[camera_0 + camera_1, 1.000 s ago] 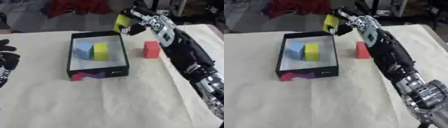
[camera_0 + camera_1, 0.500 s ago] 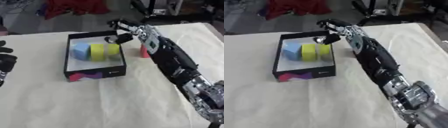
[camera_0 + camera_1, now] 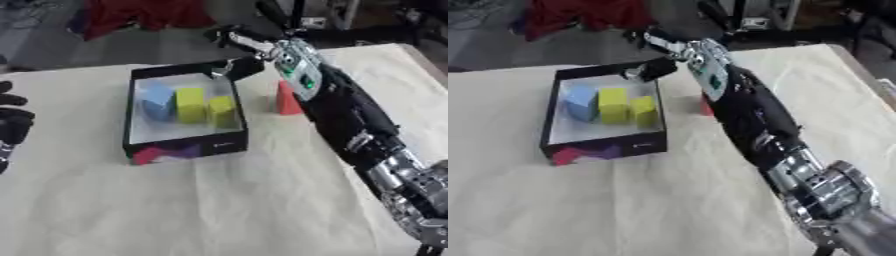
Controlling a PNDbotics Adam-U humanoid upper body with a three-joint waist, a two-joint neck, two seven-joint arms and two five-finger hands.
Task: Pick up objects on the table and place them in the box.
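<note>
Since a second ago, the yellow block I carried above the far rim has left my right hand (image 3: 238, 56) and now lies inside the box (image 3: 184, 145). That hand hovers over the box's far right corner, its fingers (image 3: 229, 36) spread and relaxed, gripping nothing. My right arm (image 3: 350, 120) stretches from the near right across the surface (image 3: 219, 205) toward the far side.

Three blocks sit in a row on the box's white floor: a blue block (image 3: 158, 101) on the left, a tall yellow block (image 3: 190, 104) in the middle, just beside it, and a smaller yellow block (image 3: 221, 110) on the right, close to the right wall. Whether the two yellow ones touch, I cannot tell. On the box's black near wall there is a patch of red and purple.

Outside the box, a red block (image 3: 286, 98) stands on the cream surface just right of the box's right wall, partly hidden behind my forearm.

My left hand (image 3: 12, 125) rests at the left edge of the left eye view, well apart from the box, fingers relaxed and holding nothing.
</note>
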